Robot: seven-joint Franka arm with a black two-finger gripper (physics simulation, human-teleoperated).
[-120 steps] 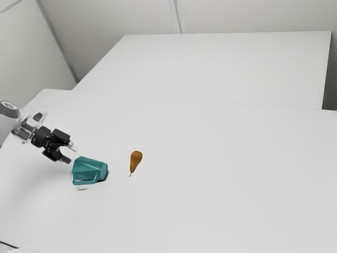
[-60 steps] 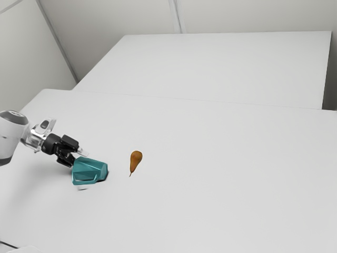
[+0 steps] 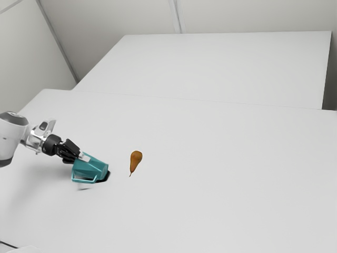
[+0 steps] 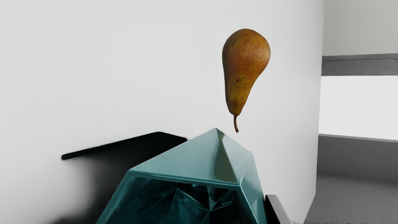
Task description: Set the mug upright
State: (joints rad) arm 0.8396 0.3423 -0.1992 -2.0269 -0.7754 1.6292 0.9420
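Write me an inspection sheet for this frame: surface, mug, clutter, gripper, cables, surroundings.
Surface: white table, plain, with dark shadow beside the mug.
Job's things: teal mug, tipped on its side, not upright; open end toward the gripper, handle toward the exterior view's bottom edge.
Clutter: one brown pear, lying apart from the mug, its stem end nearer the mug than its round end in the wrist view.
Gripper: black gripper at the mug's open end.
Cables: thin dark line at the exterior view's lower left; cannot tell whether it is a cable.
Surroundings: second white surface behind the table, pale walls.
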